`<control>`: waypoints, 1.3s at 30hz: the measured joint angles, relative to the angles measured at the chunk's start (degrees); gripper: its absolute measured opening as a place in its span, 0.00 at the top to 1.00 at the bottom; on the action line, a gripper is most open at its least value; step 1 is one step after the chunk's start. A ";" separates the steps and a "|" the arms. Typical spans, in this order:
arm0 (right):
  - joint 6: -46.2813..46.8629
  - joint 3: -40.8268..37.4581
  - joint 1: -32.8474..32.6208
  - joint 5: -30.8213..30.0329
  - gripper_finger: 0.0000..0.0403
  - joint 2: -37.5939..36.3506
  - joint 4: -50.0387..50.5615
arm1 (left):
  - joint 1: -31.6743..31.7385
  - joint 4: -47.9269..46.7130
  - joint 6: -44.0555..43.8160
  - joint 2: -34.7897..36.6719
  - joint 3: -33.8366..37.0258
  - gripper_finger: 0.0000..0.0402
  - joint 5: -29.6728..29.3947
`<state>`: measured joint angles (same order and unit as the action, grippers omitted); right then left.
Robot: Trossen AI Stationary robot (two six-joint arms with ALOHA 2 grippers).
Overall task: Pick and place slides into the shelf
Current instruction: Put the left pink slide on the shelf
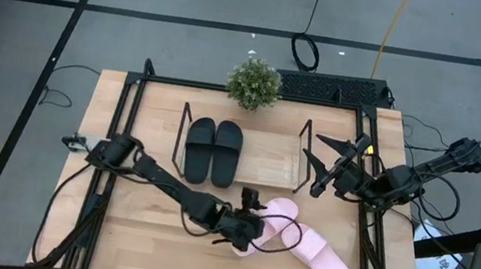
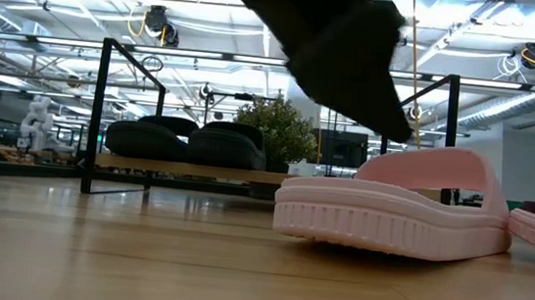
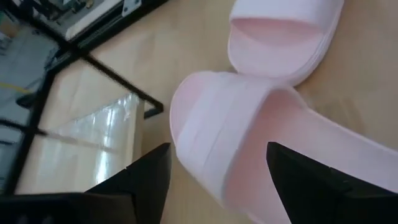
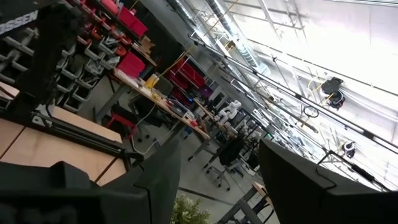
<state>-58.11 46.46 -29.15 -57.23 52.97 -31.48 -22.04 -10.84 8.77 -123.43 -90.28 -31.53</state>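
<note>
Two dark arms are seen over the light wooden table (image 1: 142, 234). The shelf (image 1: 242, 158), a thin dark wire frame on a pale wood base, is set at the table's middle, and two matte black slides (image 1: 213, 150) are stood side by side in its left part, their long axes running front to back. Two pale pink slides, smooth with ribbed soles, are left on the table in front of the shelf's right end. The near pink slide (image 3: 249, 155) is under the left gripper (image 1: 248, 232), whose fingers (image 3: 149, 177) are spread wide but not yet down to either side of its strap. The far pink slide (image 1: 322, 256) is laid diagonally, just beside it. The right gripper (image 1: 325, 172) is held raised beside the shelf's right end, its fingers apart around nothing.
</note>
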 joint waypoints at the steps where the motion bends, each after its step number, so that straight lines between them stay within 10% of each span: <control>1: -0.02 0.00 0.00 0.03 0.49 0.00 0.03 | 0.02 -0.88 1.26 -0.82 -1.20 0.36 -0.41; 39: 0.42 0.04 0.02 0.26 0.49 0.00 0.04 | 3.32 -4.84 7.61 -6.02 -6.97 0.77 4.60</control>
<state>-57.69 46.50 -29.12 -56.97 52.97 -31.44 -18.72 -15.68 16.38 -129.45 -97.25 -26.93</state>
